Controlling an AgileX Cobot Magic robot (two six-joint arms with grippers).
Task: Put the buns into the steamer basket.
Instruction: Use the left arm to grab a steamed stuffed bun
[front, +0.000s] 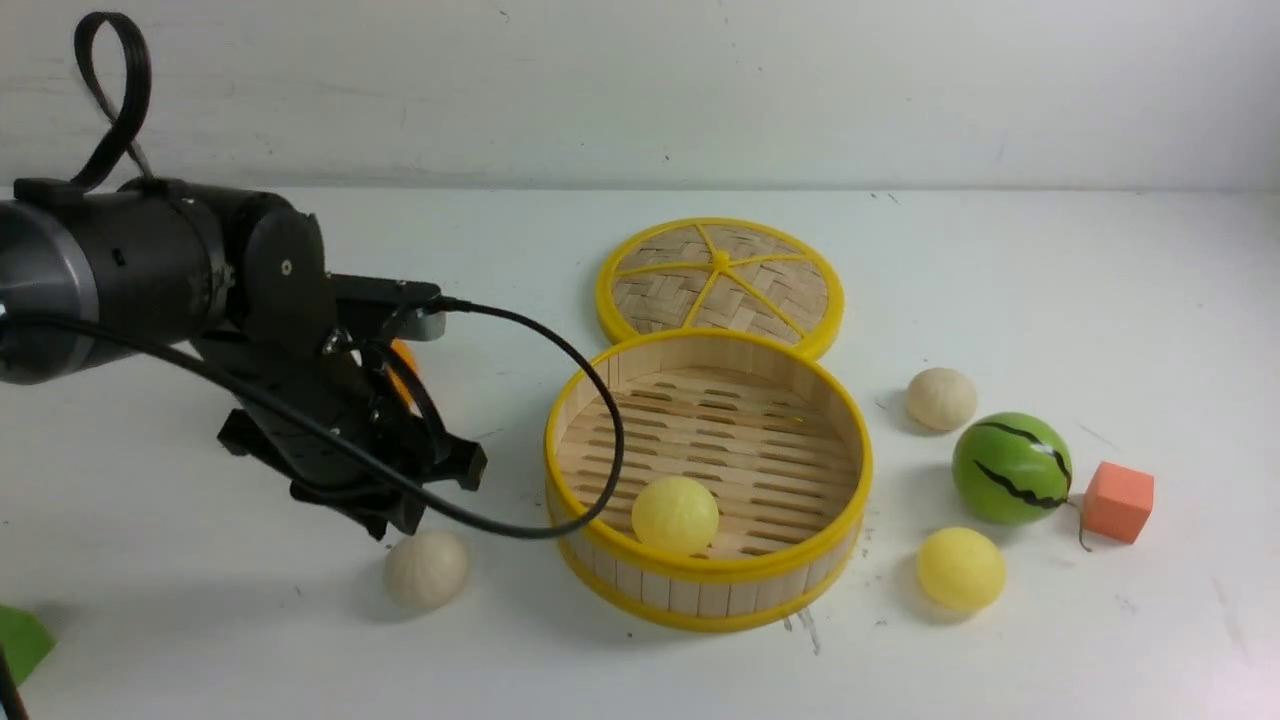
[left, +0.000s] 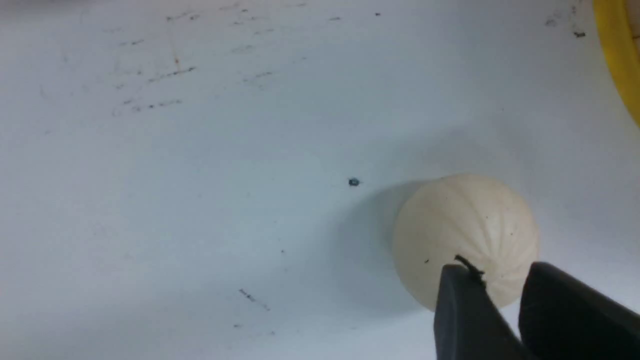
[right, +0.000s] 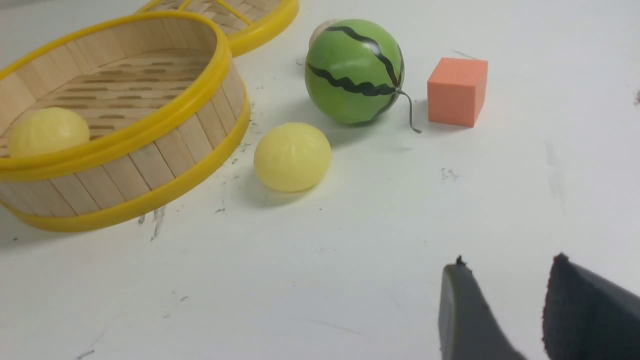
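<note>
- Hovering my left gripper just over the near off-white bun, fingers apart, gripping nothing.
- My right gripper: fingers apart, empty.
- One yellow bun lies in the steamer basket; the second yellow bun and far off-white bun sit right of it.

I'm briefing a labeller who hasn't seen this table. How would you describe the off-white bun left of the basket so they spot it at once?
Find the round bamboo steamer basket mid-table. On the table off its front-left wall lies a matte off-white bun. It is the only bun on that side; the other off-white bun sits to the basket's right.
</note>
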